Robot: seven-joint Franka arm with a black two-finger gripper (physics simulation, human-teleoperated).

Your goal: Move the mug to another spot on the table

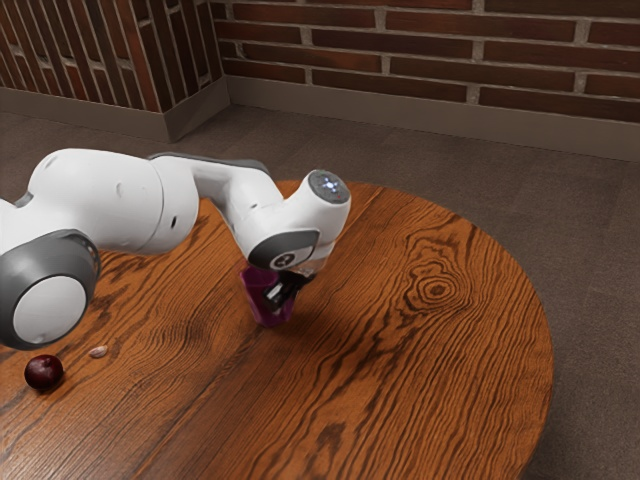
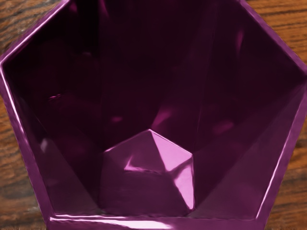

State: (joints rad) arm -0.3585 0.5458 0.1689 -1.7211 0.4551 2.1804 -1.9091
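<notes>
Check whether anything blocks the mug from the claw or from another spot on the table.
Nothing visible does. The claw is right at the purple mug, nothing between them. On the round wooden table, a dark red fruit and a small pale piece lie near the exterior view's left edge, well apart from the mug.

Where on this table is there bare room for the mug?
The widest bare wood lies to the exterior view's right of the mug, out to the table edge, and nearer the camera. It is crowded at the exterior view's left, by the dark red ball and small pale piece beside the arm.
</notes>
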